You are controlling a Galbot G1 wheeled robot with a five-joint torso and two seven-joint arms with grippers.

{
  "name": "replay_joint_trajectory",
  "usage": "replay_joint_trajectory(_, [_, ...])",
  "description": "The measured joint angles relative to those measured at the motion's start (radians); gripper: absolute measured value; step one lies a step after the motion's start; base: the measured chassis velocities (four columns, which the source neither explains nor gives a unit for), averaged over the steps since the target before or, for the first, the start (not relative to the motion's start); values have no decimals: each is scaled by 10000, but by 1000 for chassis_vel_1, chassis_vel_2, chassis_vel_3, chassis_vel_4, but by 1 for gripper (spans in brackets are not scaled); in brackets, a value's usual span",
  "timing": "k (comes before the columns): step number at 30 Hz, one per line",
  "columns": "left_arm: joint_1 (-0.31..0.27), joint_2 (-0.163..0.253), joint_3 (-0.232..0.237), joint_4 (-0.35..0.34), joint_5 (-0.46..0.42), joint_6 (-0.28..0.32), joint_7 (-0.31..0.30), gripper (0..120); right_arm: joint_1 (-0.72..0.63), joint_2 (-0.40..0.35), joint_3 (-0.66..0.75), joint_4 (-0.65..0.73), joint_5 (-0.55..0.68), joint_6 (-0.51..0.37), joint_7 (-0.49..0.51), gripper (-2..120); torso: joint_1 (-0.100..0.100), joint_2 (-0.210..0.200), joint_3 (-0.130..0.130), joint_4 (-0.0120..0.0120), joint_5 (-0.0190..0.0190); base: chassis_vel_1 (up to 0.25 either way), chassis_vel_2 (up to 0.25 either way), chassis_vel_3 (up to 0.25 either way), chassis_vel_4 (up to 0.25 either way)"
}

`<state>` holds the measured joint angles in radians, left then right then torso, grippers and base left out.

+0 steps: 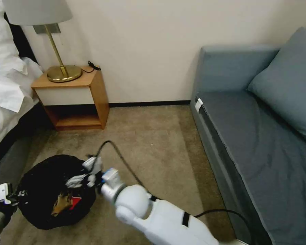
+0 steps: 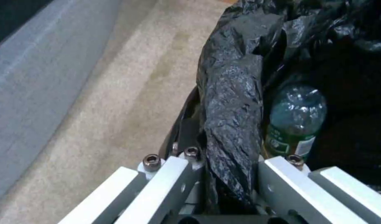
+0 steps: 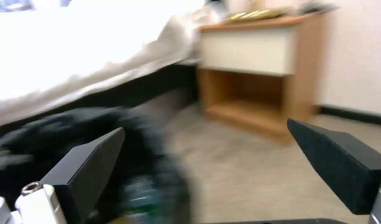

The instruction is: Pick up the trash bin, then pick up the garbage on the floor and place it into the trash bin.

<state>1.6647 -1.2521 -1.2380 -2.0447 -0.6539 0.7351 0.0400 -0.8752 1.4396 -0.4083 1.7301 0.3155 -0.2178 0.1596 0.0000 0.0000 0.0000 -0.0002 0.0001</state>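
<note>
The trash bin [image 1: 37, 170], round and lined with a crinkled black bag, is at the lower left of the head view. My left gripper [image 1: 8, 200] is shut on its near-left rim; the left wrist view shows the fingers clamped on the bag-covered rim [image 2: 232, 93]. Inside the bin lie a gold-brown packet [image 1: 60, 205], a red packet [image 1: 75, 202] and a clear bottle with a green label [image 2: 296, 121]. My right gripper [image 1: 81, 174] hovers over the bin's right rim, open and holding nothing [image 3: 206, 126]. The bottle [image 3: 143, 196] appears blurred below it.
A wooden nightstand [image 1: 74, 98] with a brass lamp [image 1: 59, 68] stands at the wall. A bed with white linen [image 1: 5, 95] is on the left and a blue-grey sofa [image 1: 261, 136] on the right. Bare carpet [image 1: 159, 146] lies between them.
</note>
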Motion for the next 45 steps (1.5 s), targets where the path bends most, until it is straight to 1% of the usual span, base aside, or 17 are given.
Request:
replay_joint_trajectory(2, [-19,-1,0,9,-37,1,-14,3,-223,-94,327,126,-215,97,-10,100,0,0,0,-1,0,0,0,0,0])
replay_joint_trajectory(4, [-95,-10,13,26,-106,3,-54,3,-1283,-314,1740,739,-1167,548,-225,100,0,0,0,0,1,0,0,0,0])
replay_joint_trajectory(6, [-113,-14,20,26,-115,3,-60,3,-1539,-320,2068,893,-1350,641,-278,100,0,0,0,1,2,0,0,0,0])
replay_joint_trajectory(7, [-128,-21,34,26,-134,2,-65,3,-2281,-333,3001,1361,-1817,851,-417,100,0,0,0,1,1,0,0,0,0])
replay_joint_trajectory(9, [-137,-21,45,26,-147,4,-66,3,-3153,-331,3931,1867,-2302,1110,-593,100,0,1,-1,-1,2,0,0,0,0])
replay_joint_trajectory(10, [-137,-21,45,26,-147,4,-66,3,-3153,-331,3931,1867,-2302,1110,-593,100,0,1,-1,-1,2,0,0,0,0])
replay_joint_trajectory(12, [-146,-13,59,52,-158,3,-66,3,-4227,-400,4882,2346,-2765,1584,-775,100,0,1,-1,0,1,0,0,0,0])
replay_joint_trajectory(13, [-146,-13,59,52,-158,3,-66,3,-4227,-400,4882,2346,-2765,1584,-775,100,0,1,-1,0,1,0,0,0,0])
replay_joint_trajectory(16, [-215,6,89,114,-182,4,-66,3,-5417,-536,5884,2705,-3331,2457,-948,100,0,0,-1,1,2,0,0,0,0])
replay_joint_trajectory(17, [-215,6,89,114,-182,4,-66,3,-5417,-536,5884,2705,-3331,2457,-948,100,0,0,-1,1,2,0,0,0,0])
replay_joint_trajectory(20, [-284,5,111,153,-212,4,-67,3,-6289,-517,6685,2991,-3640,3194,-976,100,0,0,-2,2,2,0,0,0,0])
replay_joint_trajectory(26, [-296,-57,33,206,-354,4,-84,3,-7242,-312,7317,3213,-3771,3955,-992,100,0,1,-1,0,0,0,0,0,0])
replay_joint_trajectory(32, [-284,-83,-157,459,-583,4,-200,3,-7265,-295,7322,3216,-3771,3997,-995,100,0,1,-1,3,0,0,0,0,0])
replay_joint_trajectory(35, [-361,-83,-247,776,-877,3,-357,3,-7242,-293,7300,3215,-3761,3997,-995,100,0,0,-1,3,0,0,0,0,0])
replay_joint_trajectory(36, [-361,-83,-247,776,-877,3,-357,3,-7242,-293,7300,3215,-3761,3997,-995,100,0,0,-1,3,0,0,0,0,0])
replay_joint_trajectory(41, [-607,-38,-215,1500,-1496,4,-648,3,-7209,-293,7263,3201,-3740,3975,-995,100,0,1,-1,3,-3,0,0,0,0])
replay_joint_trajectory(45, [-707,-33,-166,1703,-1633,3,-791,3,-7196,-293,7253,3191,-3731,3960,-995,100,0,1,0,2,-2,0,0,0,0])
